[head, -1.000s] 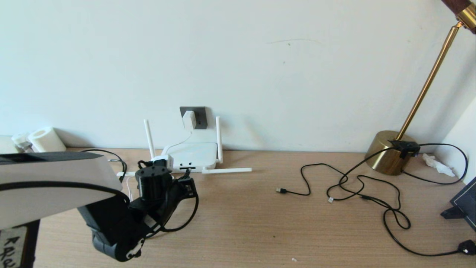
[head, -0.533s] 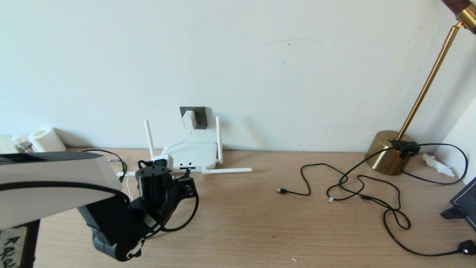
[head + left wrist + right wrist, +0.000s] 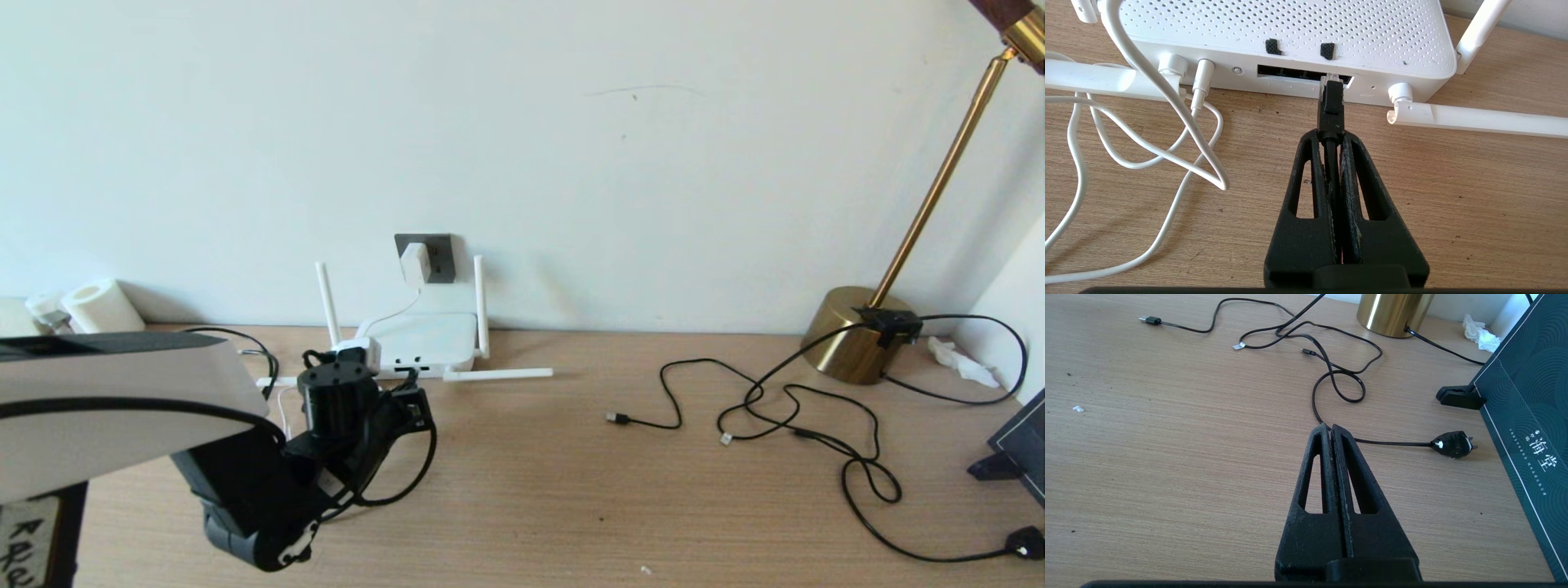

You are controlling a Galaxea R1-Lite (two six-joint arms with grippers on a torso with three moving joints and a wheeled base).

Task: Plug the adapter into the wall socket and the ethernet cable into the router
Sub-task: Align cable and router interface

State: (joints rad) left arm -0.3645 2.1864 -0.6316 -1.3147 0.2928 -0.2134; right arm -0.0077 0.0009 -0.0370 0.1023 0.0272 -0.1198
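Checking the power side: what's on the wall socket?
The adapter sits on the wall socket, its white cord dropping to the router. Its prongs and the holes behind it are covered.

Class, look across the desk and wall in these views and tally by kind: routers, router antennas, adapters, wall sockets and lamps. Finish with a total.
router: 1
antennas: 4
adapter: 1
wall socket: 1
lamp: 1
Total: 8
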